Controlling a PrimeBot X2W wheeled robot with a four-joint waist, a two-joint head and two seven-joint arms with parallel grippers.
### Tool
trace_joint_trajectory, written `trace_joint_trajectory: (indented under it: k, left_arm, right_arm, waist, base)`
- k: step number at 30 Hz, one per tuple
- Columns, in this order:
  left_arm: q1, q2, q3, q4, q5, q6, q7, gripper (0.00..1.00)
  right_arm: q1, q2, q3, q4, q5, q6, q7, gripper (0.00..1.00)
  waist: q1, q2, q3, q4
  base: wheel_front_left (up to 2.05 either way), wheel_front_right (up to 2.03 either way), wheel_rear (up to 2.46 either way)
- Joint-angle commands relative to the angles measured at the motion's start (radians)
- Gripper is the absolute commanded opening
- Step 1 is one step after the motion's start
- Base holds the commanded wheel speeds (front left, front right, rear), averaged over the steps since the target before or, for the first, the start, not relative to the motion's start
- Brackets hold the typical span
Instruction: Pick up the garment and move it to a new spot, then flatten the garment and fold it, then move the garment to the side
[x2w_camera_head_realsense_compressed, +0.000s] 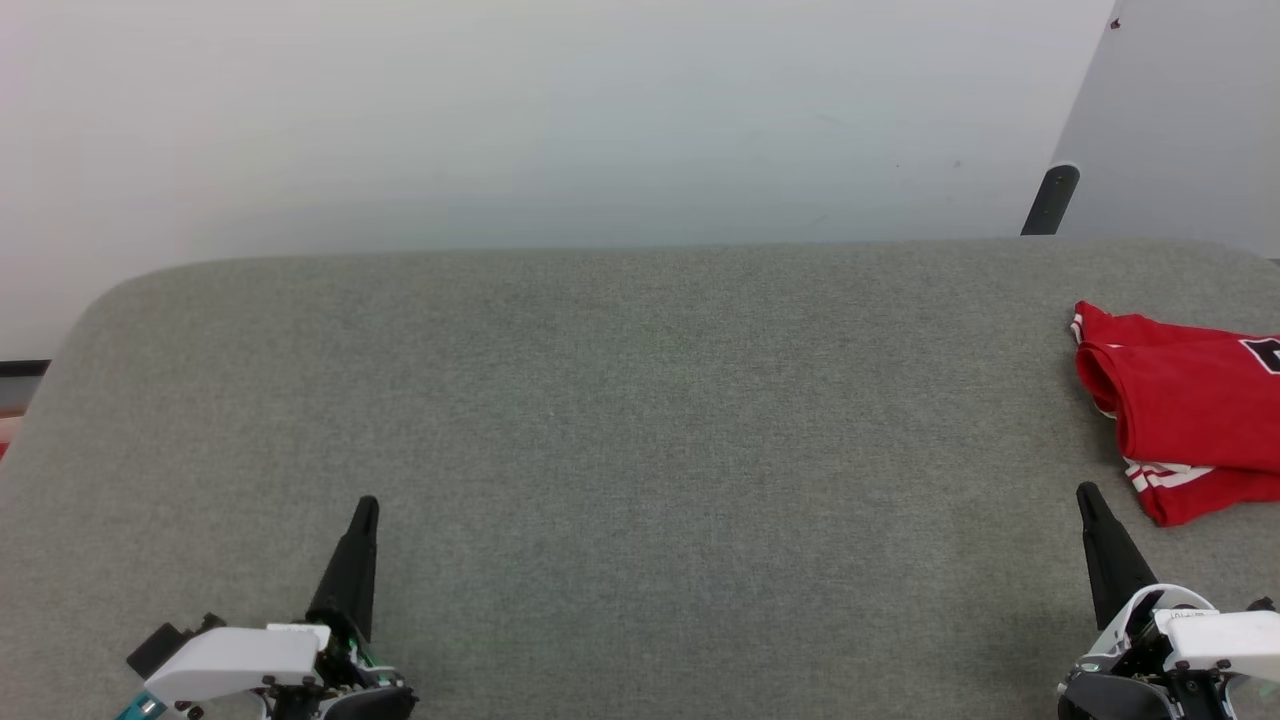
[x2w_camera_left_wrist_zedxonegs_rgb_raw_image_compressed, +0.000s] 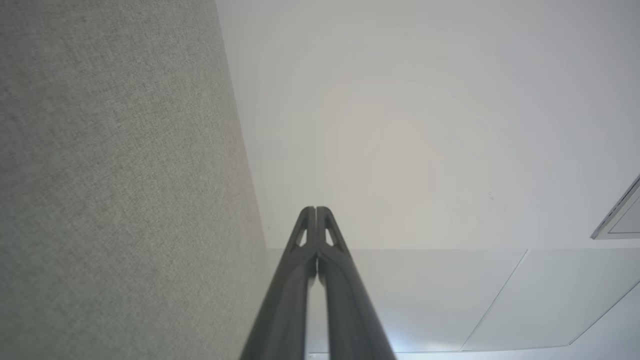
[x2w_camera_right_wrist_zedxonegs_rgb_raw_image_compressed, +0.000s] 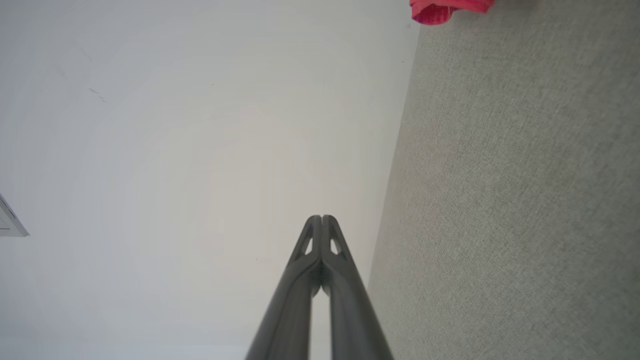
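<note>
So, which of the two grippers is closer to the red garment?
The right gripper, just beside the garment; the left gripper sits far across the grey surface.

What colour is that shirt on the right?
The shirt is red with red-and-white striped trim, clearest in the head view.

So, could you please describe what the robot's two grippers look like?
The left gripper and right gripper match: two long, dark grey fingers tapering to a narrow tip, with small triangular cut-outs near the ends. Each rises from a black mechanism under a white moulded cover. A teal part shows beside the left one's cover.
</note>
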Motion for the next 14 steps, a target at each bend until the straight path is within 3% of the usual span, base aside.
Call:
trace_joint_trajectory:
  k: [1,14]
  left_arm:
    - [-0.009,0.0,0.002,-0.002,-0.004,-0.003,0.001,0.0]
    - [-0.009,0.0,0.002,-0.002,-0.004,-0.003,0.001,0.0]
  right_arm:
    - [-0.003,0.003,0.0,0.0,0.005,0.0,0.0,0.0]
    - [-0.003,0.003,0.0,0.0,0.005,0.0,0.0,0.0]
  waist:
    - [0.0,-0.0001,0.0,0.0]
    - [0.0,-0.0001,0.0,0.0]
  base:
    - [0.0,0.0,0.0]
    - [0.0,0.0,0.0]
